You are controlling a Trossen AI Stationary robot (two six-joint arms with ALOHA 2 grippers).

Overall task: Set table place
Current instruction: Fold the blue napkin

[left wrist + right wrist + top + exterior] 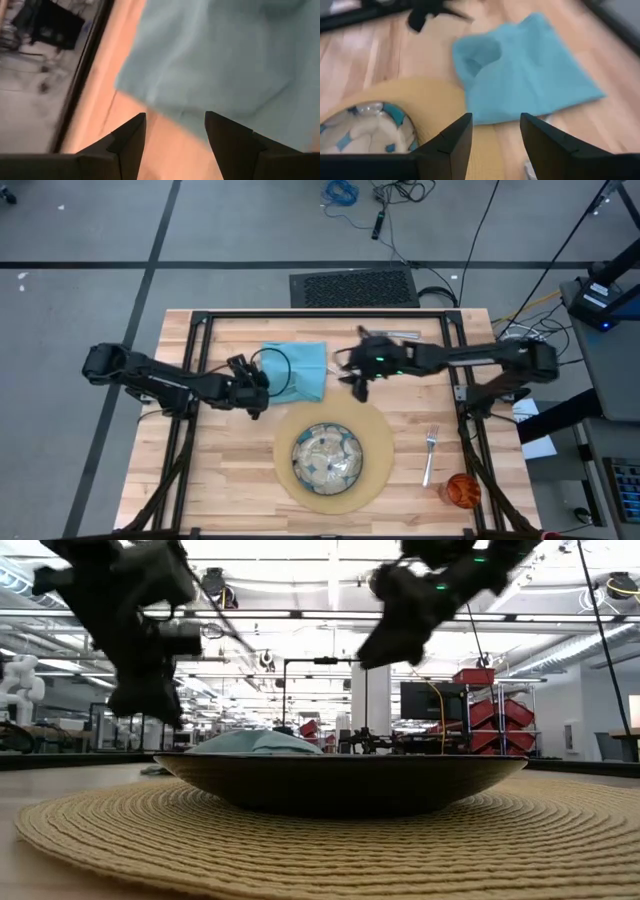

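The teal napkin (296,370) lies spread on the table (230,480), rumpled at one corner (475,54), its near edge by the round tan placemat (375,435). The green-patterned plate (327,457) rests on the placemat. My left gripper (256,393) hovers open at the napkin's left near corner (150,102), touching nothing. My right gripper (357,385) hangs open above the table just right of the napkin (530,75), also touching nothing. In the low view both grippers, left (147,690) and right (392,640), hang above the plate (340,780).
A silver fork (430,454) lies right of the placemat, an orange cup (463,490) stands at the near right corner, and silver cutlery (402,335) lies near the far edge. Bare wood shows left of the placemat. A black frame (320,316) edges the table.
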